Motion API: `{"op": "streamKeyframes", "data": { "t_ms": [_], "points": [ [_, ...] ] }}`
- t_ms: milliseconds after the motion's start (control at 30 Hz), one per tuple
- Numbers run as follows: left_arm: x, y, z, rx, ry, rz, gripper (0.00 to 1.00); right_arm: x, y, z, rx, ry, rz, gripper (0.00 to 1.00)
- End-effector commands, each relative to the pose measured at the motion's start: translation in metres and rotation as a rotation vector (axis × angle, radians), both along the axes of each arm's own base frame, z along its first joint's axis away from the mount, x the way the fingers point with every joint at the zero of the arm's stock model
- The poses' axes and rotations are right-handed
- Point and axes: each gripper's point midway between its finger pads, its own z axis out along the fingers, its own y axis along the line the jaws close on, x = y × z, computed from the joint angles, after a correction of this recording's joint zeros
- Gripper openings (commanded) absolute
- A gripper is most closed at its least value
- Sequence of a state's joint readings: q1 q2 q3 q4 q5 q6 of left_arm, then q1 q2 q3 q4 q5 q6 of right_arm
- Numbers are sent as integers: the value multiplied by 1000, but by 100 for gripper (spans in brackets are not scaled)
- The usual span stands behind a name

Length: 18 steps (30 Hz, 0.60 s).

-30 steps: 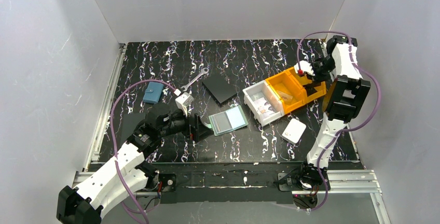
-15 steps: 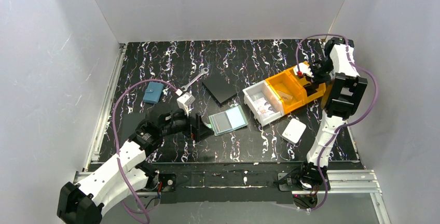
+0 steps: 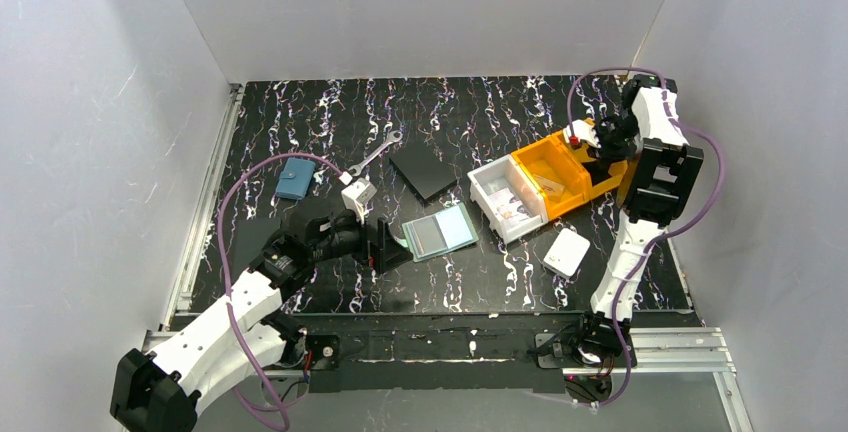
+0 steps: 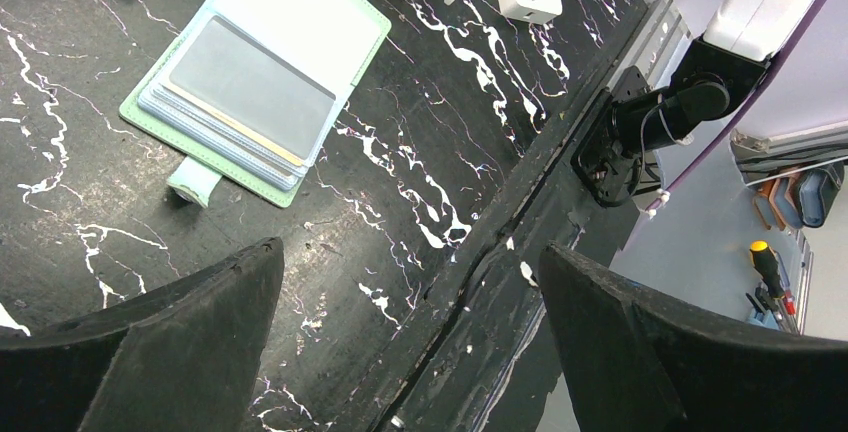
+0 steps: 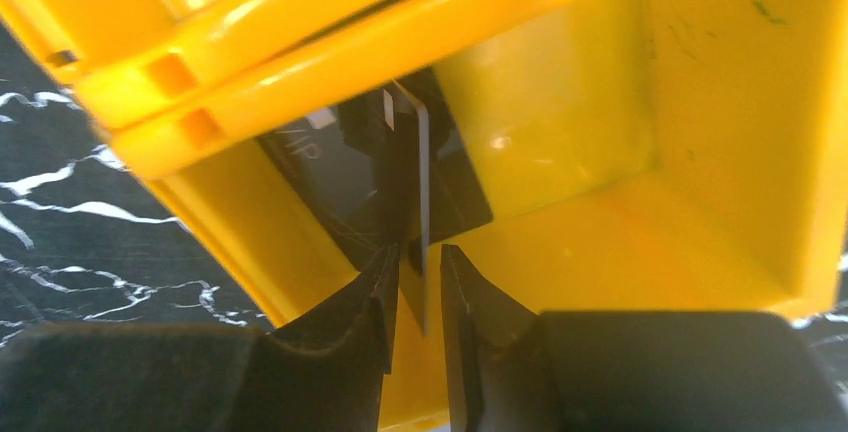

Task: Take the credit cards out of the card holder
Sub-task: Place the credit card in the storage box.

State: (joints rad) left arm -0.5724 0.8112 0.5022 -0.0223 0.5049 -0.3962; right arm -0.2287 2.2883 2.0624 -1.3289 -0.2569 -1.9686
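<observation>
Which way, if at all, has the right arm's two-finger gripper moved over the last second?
Yes. The right gripper edged slightly left in the top view, further over the orange plastic bin, which stayed put.

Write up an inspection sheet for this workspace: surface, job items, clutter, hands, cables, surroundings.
Surface: black marbled tabletop, no spills seen.
Job's things: card holder lies open and flat, with a tan card edge showing in its sleeves; another card stands on edge inside the orange bin.
Clutter: white bin, white box, black plate, wrench, blue pouch.
Hands: left hand wide open and empty, beside the holder; right hand narrowly open around the standing card, not pinching it.
Cables: a purple cable loops off each arm.
Surroundings: plain white walls.
</observation>
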Motion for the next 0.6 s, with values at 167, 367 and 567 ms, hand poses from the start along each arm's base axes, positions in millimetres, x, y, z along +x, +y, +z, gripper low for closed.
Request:
{"op": "streamKeyframes", "data": {
  "t_ms": [167,367,567],
  "points": [
    [4,-3,19,-35,-42,-2,98,45,1,51,22,-267,-107,39],
    [5,-7,29,-89,-36,14,98,58,3,93,71,-375,-253,44],
    [13,-9,10,-128,211,173,98,-3,54,150,331,-245,-434,57]
  ]
}}
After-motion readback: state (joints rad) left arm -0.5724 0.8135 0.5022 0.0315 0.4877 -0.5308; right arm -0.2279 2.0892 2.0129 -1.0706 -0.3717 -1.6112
